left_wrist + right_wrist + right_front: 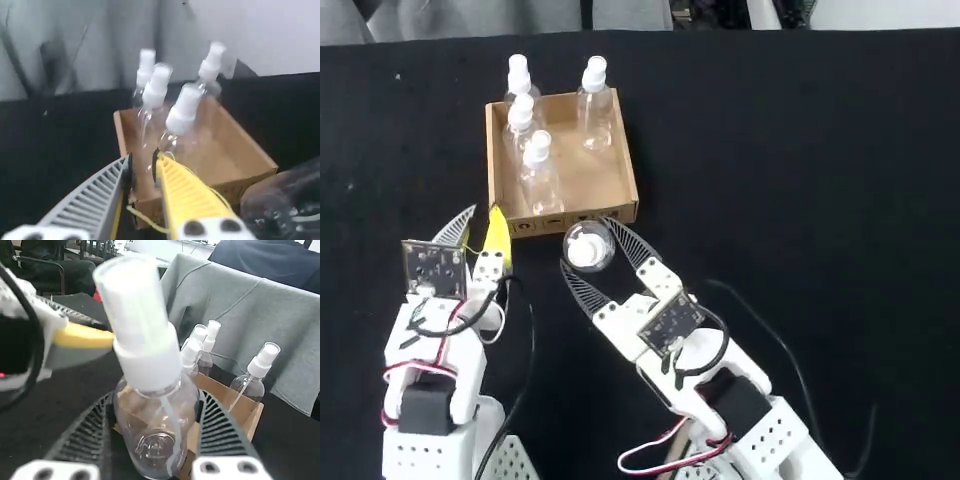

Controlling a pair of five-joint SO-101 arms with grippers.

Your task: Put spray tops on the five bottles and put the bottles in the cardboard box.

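At the left of the black-clothed table (800, 150), the left gripper (485, 209) has one ribbed grey finger and one yellow. They are slightly parted and empty, near the front left corner of the cardboard box (608, 185). The shallow, square box holds upright clear plastic bottles (539, 172) with white spray tops. Just before its front wall, the right gripper (587, 243), with black ribbed fingers, is clamped on the fifth bottle (150, 435), which is round-bodied, clear, capped and upright.
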